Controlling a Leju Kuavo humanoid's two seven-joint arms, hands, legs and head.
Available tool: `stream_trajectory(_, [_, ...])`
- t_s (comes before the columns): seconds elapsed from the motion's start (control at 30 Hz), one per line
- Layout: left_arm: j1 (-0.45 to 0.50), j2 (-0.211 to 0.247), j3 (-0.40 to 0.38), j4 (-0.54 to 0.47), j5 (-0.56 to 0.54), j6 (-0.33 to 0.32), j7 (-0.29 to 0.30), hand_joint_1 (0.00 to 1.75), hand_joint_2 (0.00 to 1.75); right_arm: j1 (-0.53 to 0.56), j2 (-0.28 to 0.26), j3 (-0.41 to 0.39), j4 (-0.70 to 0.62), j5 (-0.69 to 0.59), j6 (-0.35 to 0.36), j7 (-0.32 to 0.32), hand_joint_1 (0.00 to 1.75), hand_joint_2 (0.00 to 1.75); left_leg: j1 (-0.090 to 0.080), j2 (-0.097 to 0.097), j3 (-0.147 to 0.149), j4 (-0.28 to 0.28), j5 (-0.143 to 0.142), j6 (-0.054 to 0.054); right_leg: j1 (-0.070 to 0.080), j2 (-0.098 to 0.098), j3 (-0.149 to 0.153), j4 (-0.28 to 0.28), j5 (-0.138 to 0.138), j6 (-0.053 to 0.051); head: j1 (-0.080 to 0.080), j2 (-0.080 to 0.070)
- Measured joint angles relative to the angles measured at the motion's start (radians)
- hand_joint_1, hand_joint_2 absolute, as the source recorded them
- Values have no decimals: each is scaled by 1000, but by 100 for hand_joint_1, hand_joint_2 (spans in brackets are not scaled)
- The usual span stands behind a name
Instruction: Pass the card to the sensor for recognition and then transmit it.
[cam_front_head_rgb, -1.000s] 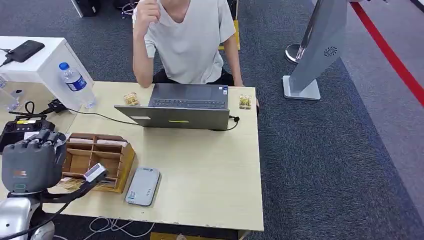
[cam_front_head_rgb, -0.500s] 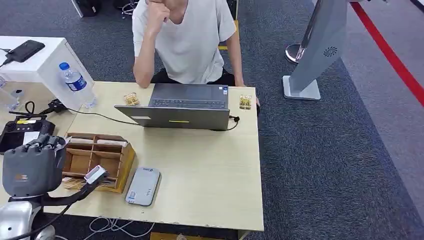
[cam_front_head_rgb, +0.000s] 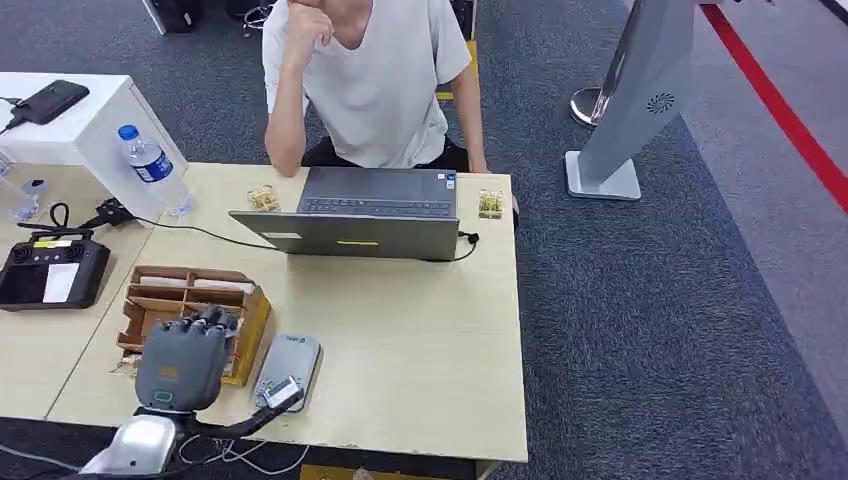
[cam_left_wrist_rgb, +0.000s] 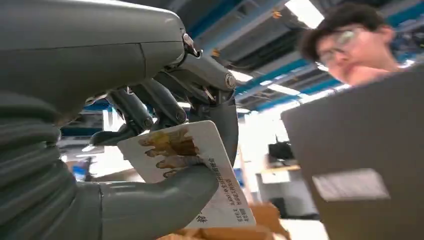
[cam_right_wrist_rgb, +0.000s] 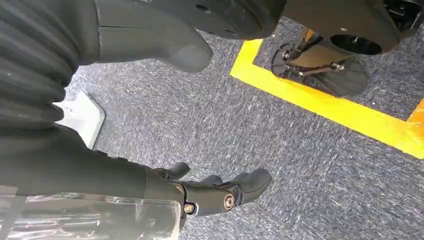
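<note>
Card (cam_left_wrist_rgb: 187, 175) with a brown picture and small print sits in the left hand (cam_front_head_rgb: 180, 362). The thick grey thumb (cam_left_wrist_rgb: 155, 205) presses it from one side and the dark fingers (cam_left_wrist_rgb: 150, 107) press it from the other, so the hand grips the card. From the head view, that hand hangs over the near edge of the counter (cam_front_head_rgb: 420, 340), just above the wooden box (cam_front_head_rgb: 190, 305) with small parts inside, and next to the grey sensor (cam_front_head_rgb: 287, 372) that lies flat on the counter.

Past the sensor stands an open grey laptop (cam_front_head_rgb: 360, 212). A person in a light shirt (cam_front_head_rgb: 375, 75) sits behind it, with one hand up near the face. A water bottle (cam_front_head_rgb: 152, 168) stands at the far left corner of the counter. A black controller with a screen (cam_front_head_rgb: 50, 272) lies on the next counter to the left.

The right hand (cam_right_wrist_rgb: 210, 192) hangs down over the grey carpet (cam_right_wrist_rgb: 280, 150), near a yellow line (cam_right_wrist_rgb: 325, 107). Its dark fingers are curled in a little and hold nothing.
</note>
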Motion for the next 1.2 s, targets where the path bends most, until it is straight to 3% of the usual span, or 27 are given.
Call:
stream_trajectory(0.13, [-23,3,-91,49,0,-3,9,175,175,0,0,1,0,0,0,0,0,175,0,0,0,0,0,0,0,0,0,0,0,0,0,0])
stream_trajectory(0.33, [-39,3,-153,87,0,-3,11,175,175,0,0,2,0,0,0,0,0,175,0,0,0,0,0,0,0,0,0,0,0,0,0,0])
stream_trajectory(1.2, [-50,3,-180,119,0,-2,11,175,175,0,0,5,0,0,0,0,0,175,0,0,0,0,0,0,0,0,0,0,0,0,0,0])
